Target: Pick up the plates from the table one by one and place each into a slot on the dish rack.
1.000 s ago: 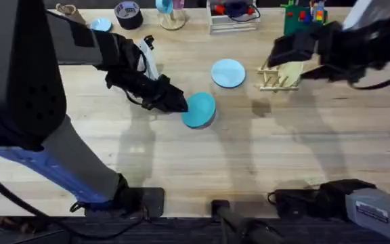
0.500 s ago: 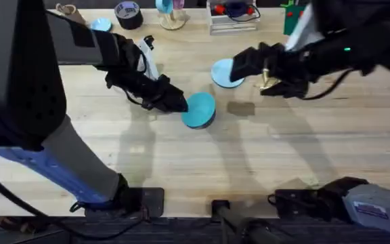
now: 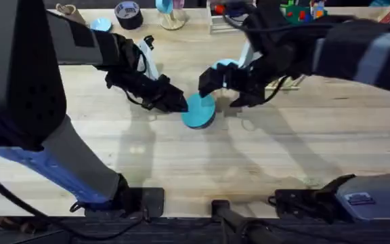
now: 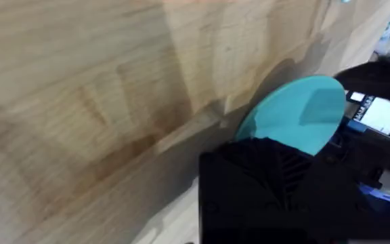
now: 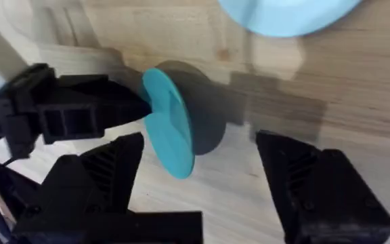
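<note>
My left gripper is shut on the rim of the teal plate, holding it tilted up on edge on the table. In the right wrist view the teal plate stands edge-on, with the left gripper's fingers clamped on its rim. My right gripper has reached across and hovers open just behind the plate, its fingers spread wide on either side of it without touching. The pale blue plate lies flat behind, partly covered by the right arm. A sliver of the dish rack shows under that arm.
Along the far edge stand a tape roll, a small blue saucer, a white wire rack and colourful toys. Bare tabletop stretches in front of the teal plate.
The right arm has swung left from over the dish rack to just behind the teal plate. The left gripper and the teal plate have not moved.
</note>
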